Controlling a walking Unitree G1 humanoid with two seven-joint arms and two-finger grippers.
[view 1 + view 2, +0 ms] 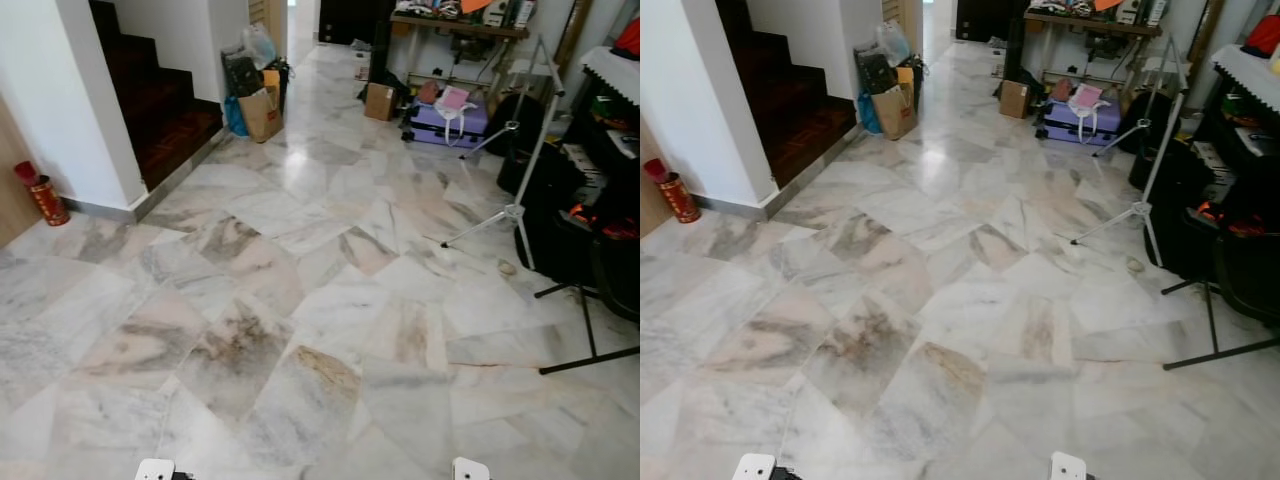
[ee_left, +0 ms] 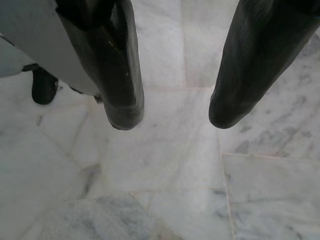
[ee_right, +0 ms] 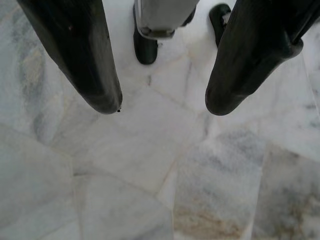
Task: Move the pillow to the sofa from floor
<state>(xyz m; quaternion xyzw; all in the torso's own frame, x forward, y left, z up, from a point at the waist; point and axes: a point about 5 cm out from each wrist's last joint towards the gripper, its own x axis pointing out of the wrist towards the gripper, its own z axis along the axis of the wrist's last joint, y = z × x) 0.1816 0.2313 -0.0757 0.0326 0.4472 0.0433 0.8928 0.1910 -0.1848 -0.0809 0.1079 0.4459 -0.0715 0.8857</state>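
A wide marble floor point(image 1: 300, 300) stretches ahead of me in the eye views. My left gripper point(image 2: 172, 112) hangs open over bare marble tiles, nothing between its two black fingers. My right gripper point(image 3: 162, 107) is open too, pointing down at the floor, with my left gripper's dark fingers behind it.
A dark staircase point(image 1: 160, 100) rises at the left beside a white wall. Bags point(image 1: 258, 95) and a box point(image 1: 380, 100) stand at the far end, with a purple suitcase point(image 1: 445, 125). Tripod stands point(image 1: 515, 205) and dark equipment point(image 1: 590, 200) crowd the right side. A red canister point(image 1: 42, 195) stands at left.
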